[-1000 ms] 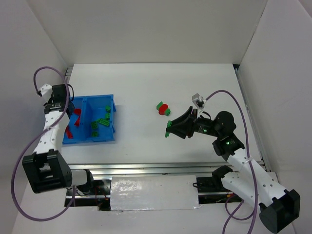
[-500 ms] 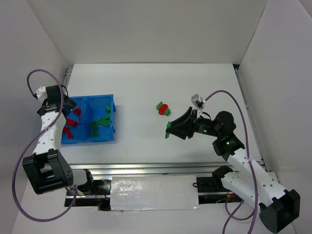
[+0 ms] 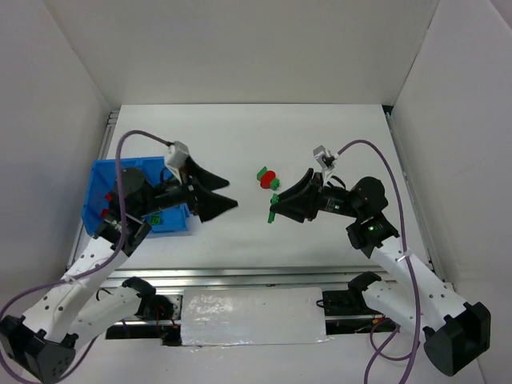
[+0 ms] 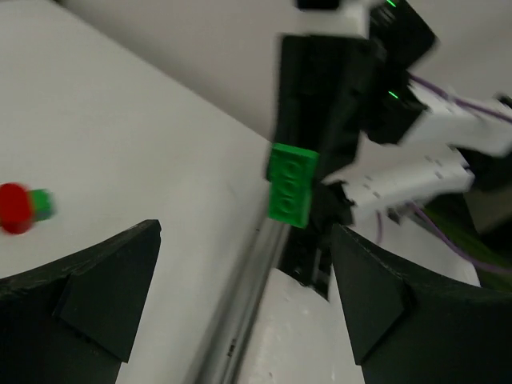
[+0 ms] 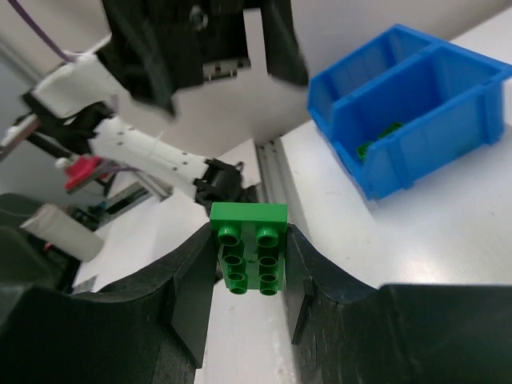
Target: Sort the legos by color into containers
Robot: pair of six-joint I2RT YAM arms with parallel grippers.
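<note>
My right gripper (image 3: 276,208) is shut on a green lego (image 3: 274,210) and holds it off the table at mid-right; in the right wrist view that green lego (image 5: 250,250) sits studs-sideways between the pads of the right gripper (image 5: 250,240). My left gripper (image 3: 226,192) is open and empty just right of the blue bin (image 3: 108,166), pointing at the right gripper. In the left wrist view the left gripper (image 4: 244,280) frames the held green lego (image 4: 290,184). A red-and-green lego cluster (image 3: 268,178) lies on the table between the arms. The bin (image 5: 416,104) holds green legos (image 5: 376,144) in one compartment.
The left arm covers much of the bin, where a red lego (image 3: 108,197) and a green one (image 3: 156,216) still show. White walls enclose the table on three sides. A metal rail (image 3: 240,278) runs along the near edge.
The left arm swung from the bin's left side across to its right, and its gripper opened. The right gripper stayed almost still with the green lego.
</note>
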